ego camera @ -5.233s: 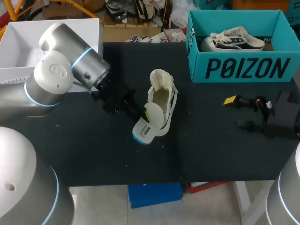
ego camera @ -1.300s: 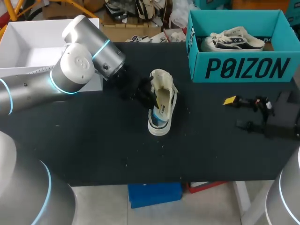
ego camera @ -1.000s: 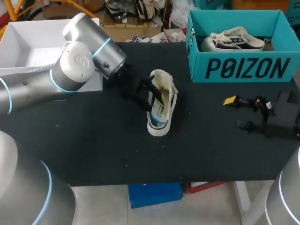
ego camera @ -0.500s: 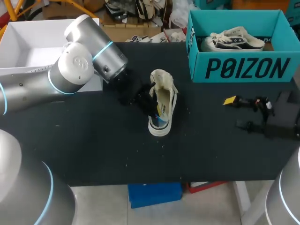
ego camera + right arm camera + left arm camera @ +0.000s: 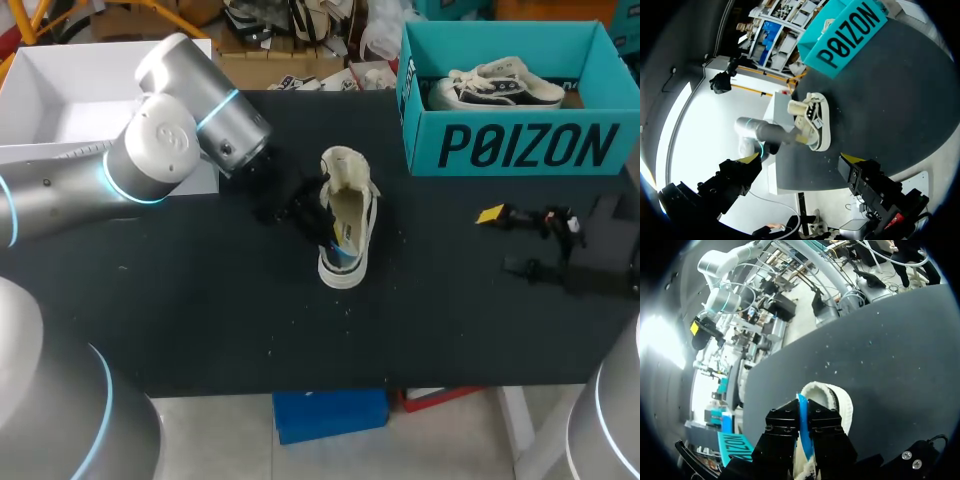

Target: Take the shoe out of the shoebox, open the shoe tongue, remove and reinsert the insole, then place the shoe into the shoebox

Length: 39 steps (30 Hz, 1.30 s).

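Near the middle of the tabletop (image 5: 200,320), well apart from the teal shoebox (image 5: 520,145), the shoe (image 5: 352,205) lies with its opening turned up and its rounded heel end toward the front edge. It is a cream low-top with a pale rubber sole and a dark stripe along one side. Its tongue (image 5: 345,162) is folded back at the far end, so the throat gapes wide. A second shoe (image 5: 500,88) of the same kind sits inside the shoebox.

The left gripper (image 5: 312,208) is at the shoe's side, its fingers clenched on the thin blue-edged insole (image 5: 803,427), which stands on edge between them, partly down inside the shoe. The right gripper (image 5: 800,165) lies well off toward the tabletop's right side, its fingers spread wide and holding nothing.

The insole looks thin, light and floppy, so I judge it will buckle if pushed from one end. A pinch near the heel edge, feeding the toe end in first and low along the sole, should seat it best. The shoe itself seems light, with soft canvas walls over a stiffer sole. Nothing braces it, so it may slide or tip under the pressing. For the carry to the shoebox, the heel collar or a side wall near the opening looks like the firmest hold, since the loose tongue and laces would only stretch.
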Tool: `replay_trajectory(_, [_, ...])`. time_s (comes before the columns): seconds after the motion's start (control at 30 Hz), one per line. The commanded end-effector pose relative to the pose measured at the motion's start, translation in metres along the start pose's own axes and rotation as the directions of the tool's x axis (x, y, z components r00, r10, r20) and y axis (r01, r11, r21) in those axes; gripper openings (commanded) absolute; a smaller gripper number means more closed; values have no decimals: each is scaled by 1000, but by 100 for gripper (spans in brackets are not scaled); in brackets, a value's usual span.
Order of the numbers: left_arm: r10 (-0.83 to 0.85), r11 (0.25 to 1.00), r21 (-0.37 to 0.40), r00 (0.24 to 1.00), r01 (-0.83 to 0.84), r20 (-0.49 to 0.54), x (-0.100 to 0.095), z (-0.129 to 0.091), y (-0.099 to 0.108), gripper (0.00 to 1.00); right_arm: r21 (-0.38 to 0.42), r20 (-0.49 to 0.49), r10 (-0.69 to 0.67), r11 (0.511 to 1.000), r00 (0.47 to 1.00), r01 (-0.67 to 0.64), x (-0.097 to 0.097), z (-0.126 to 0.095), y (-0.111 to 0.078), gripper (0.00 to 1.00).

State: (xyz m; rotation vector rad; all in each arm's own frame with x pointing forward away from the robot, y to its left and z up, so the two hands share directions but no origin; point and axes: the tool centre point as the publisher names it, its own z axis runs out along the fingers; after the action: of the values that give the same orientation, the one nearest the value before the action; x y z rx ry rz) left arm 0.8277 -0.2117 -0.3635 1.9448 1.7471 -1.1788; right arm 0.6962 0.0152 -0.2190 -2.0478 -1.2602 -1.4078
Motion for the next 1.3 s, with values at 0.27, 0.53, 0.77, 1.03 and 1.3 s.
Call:
replay_trajectory(0.27, [-4,1000,14,1000,4,15,-8,2,-5,67,1,2,1,1000,1000,-1,1,1,1,100])
replay_trajectory(0.53, [29,1000,1,999,-29,46,-22,-23,-22,100,1,2,1,1000,1000,-1,1,1,1,100])
replay_trajectory(0.77, [66,995,-76,998,-67,-8,-29,-42,-23,81,1,2,1,1000,1000,-1,1,1,1,100])
replay_trajectory(1.03, [99,976,-166,967,-140,-237,-11,-32,-22,0,1,2,1,1000,1000,-1,1,1,1,100])
replay_trajectory(1.3, [94,968,-182,925,-171,-367,3,-24,-20,0,1,2,1,1000,1000,-1,1,1,1,100])
